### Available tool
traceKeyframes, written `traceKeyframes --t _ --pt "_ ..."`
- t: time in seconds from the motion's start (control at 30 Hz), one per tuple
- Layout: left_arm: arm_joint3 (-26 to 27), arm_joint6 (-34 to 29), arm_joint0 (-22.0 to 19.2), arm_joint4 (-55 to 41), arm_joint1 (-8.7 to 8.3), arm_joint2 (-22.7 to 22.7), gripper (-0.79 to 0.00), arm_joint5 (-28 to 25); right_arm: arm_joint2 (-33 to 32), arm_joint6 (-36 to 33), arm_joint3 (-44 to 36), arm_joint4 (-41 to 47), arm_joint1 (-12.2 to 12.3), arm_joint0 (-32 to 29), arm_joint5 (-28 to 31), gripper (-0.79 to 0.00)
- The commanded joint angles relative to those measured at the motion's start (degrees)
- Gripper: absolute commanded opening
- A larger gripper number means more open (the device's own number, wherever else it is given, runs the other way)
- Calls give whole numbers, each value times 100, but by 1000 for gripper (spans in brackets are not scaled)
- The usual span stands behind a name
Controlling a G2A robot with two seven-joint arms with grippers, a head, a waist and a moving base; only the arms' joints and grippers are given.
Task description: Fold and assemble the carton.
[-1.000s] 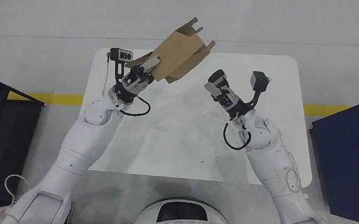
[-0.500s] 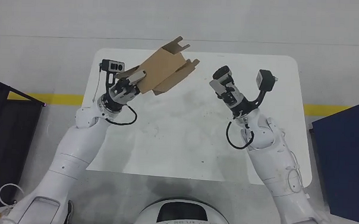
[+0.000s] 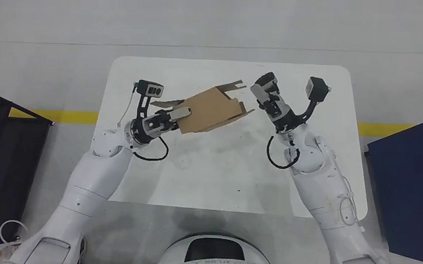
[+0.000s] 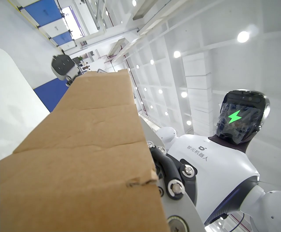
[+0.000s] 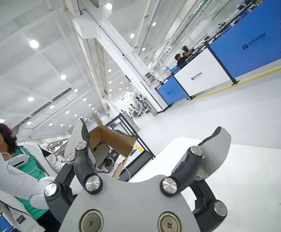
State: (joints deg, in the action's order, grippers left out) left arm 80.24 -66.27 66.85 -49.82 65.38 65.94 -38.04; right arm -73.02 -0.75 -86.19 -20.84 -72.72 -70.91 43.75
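Jaws of my left gripper (image 3: 178,117) are clamped on the carton (image 3: 212,109), pinching one wall at its near end; the left wrist view has the brown panel running away from the grip. Carton is off the table (image 3: 196,173), in the air over its far middle, lying roughly level, open flapped end pointing to my right side. Next the right gripper (image 3: 258,91), just beside that open end, jaws spread wide, nothing between them; can't tell if it touches a flap. Step in hand, I judge: right works a loose end flap while left steadies. To do it well I'd hold the left grip firm with no twist, square the right gripper to one flap, press near the crease rather than mid-panel so the board folds instead of buckling, and go slow, since the carton is pinned at one edge only and could pivot. Pose: left arm (image 3: 98,177) bent at the elbow, forearm angled in over the table, wrist pointing right; right arm (image 3: 315,178) stretched forward and inward, wrist cocked toward the carton.
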Motion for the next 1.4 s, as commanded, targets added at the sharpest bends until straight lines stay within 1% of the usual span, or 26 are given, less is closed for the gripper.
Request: traceKeyframes --t 0.0,0.23,0.4,0.63,0.77,0.87,0.97,1.17,1.27,1.37 --pt "73 -19 50 -74 -4 32 -785 19 -64 -52 55 72 10 28 2 0" --pt "273 -209 140 -76 -28 186 -785 208 -221 -450 176 204 52 146 -58 0" --pt "354 -290 135 258 -56 202 -785 289 -195 -1262 129 269 107 253 -80 0" --pt "321 -131 94 309 -78 211 -785 131 -218 -2297 -123 628 213 239 242 0" --pt "324 -110 84 308 -96 206 -785 110 -213 -2719 -181 756 266 243 332 0" --pt "332 -117 81 354 -112 179 -785 116 -153 -2995 -236 692 294 264 250 0" --pt "351 -91 77 355 -123 146 -785 90 -185 -3005 -235 746 313 300 170 0" --pt "411 -73 66 372 -150 86 -785 72 -453 -2413 -151 695 330 283 -42 0" --pt "442 -84 64 418 -171 57 -785 84 -466 -2405 -50 585 339 346 -198 0" --pt "449 -72 55 427 -190 35 -785 72 -301 -2653 11 526 340 470 -218 0"
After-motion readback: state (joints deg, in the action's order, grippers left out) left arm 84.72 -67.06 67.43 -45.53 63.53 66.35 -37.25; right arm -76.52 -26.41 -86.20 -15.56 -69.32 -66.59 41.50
